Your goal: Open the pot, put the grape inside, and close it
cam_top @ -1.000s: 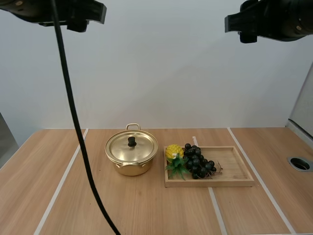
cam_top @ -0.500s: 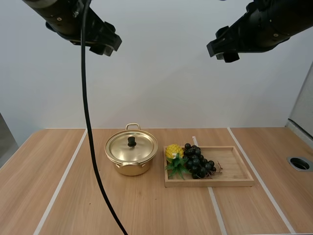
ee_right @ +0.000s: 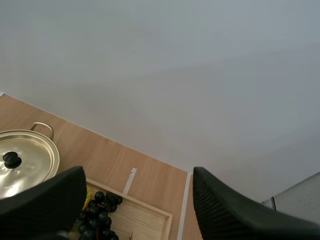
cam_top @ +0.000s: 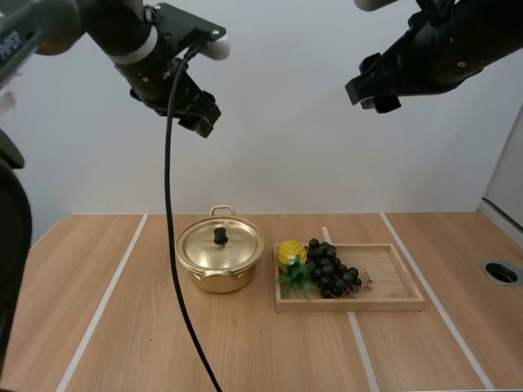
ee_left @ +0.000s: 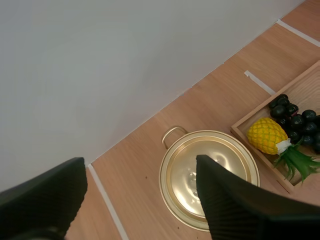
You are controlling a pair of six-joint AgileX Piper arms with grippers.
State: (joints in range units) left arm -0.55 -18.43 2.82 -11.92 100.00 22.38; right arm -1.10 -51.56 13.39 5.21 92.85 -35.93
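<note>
- The left gripper (cam_top: 203, 121) hangs high above the table (cam_top: 122, 327), over the pot's left side; its fingers stand wide apart and hold nothing.
- The gold pot (cam_top: 219, 265) sits on the table, its lid (cam_top: 233, 245) on.
- Just beside the pot lies a wooden tray (cam_top: 400, 282).
- At the tray's left end, a toy pineapple (cam_top: 288, 253) lies between the pot and the grapes (cam_top: 331, 273), touching the bunch.
- The right gripper (cam_top: 374, 91) hangs high above the tray, fingers spread, gripping nothing.

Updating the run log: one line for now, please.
left gripper open, aloft | right gripper open, aloft | gold metal pot lidded | dark grape bunch in wooden tray
</note>
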